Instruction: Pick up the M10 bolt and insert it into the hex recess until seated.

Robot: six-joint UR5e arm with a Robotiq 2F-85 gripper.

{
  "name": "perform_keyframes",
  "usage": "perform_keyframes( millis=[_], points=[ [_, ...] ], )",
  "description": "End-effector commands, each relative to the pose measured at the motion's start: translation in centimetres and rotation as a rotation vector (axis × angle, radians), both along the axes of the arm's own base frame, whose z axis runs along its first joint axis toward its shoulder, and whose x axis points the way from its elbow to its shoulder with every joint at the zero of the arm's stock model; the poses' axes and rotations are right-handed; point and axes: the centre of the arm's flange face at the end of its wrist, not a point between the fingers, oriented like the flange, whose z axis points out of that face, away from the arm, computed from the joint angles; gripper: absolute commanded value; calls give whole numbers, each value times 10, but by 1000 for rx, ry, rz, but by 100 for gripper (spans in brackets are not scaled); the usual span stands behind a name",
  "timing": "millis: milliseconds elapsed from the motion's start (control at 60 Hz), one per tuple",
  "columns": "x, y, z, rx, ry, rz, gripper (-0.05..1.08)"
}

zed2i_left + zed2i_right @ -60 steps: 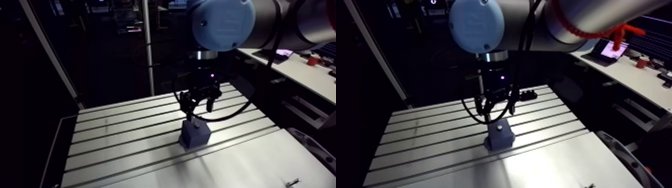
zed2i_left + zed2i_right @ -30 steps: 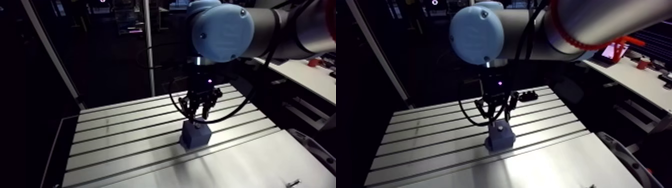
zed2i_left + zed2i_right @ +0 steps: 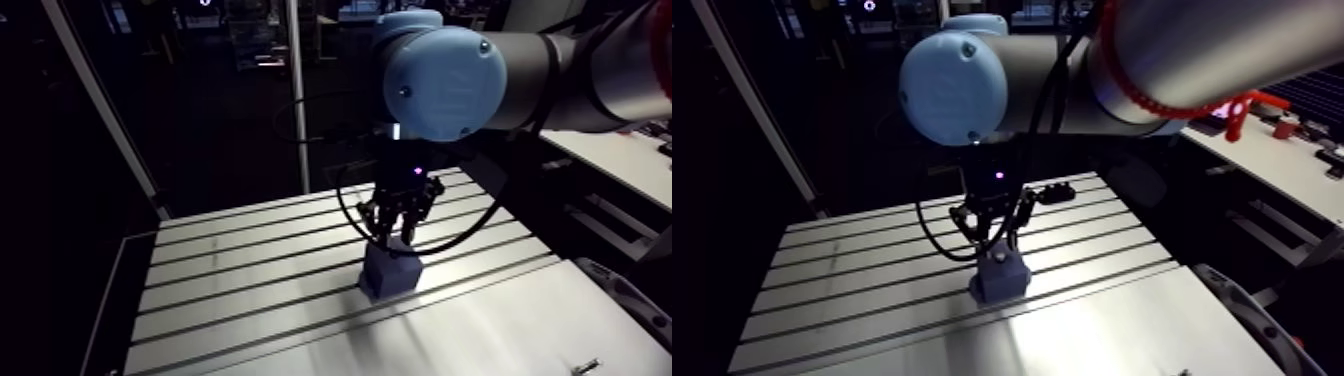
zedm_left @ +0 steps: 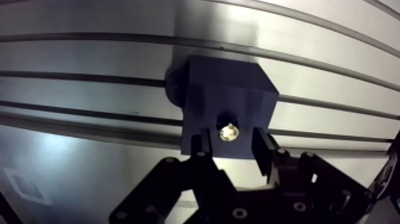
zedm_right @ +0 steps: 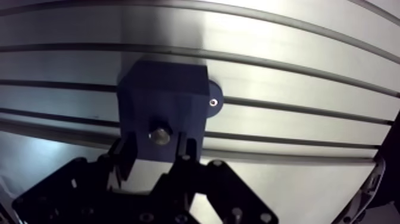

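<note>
A dark blue block [image 4: 229, 95] is sitting on the slotted aluminium table [image 4: 89, 56], straddling one of its grooves. A small ear [image 5: 213, 102] with a screw in it is jutting from the block's foot, probably fastening it down so that it is not sliding when something is pushed in from above. The M10 bolt [image 4: 228, 132] is showing only as a shiny round end in the block's top face. It appears to be standing upright in the recess there, though how deep it is sitting, and whether it is fully seated, cannot be told. In the arm view the gripper [image 4: 231, 143] is hanging straight down from the wrist, directly over the block. That alignment is likely deliberate, keeping its grip in line with the bolt's axis and the hole. In the wrist view its two dark fingers [image 4: 262, 149] are standing partly open, one on each side of the bolt's end, with a thin dark gap showing between each pad and the metal. They seem to be flanking the bolt without pressing on it, so the gripper is holding nothing. The finger tips are hovering close to the block's top face, and contact with it cannot be made out.
</note>
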Motion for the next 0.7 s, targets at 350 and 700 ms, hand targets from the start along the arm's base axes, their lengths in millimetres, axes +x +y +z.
perform_keyframes(
  millis=[350, 700],
  points=[
    [3, -1, -7, -7, 17, -5, 55],
    [5, 0, -8, -13, 15, -2, 55]
  ],
)
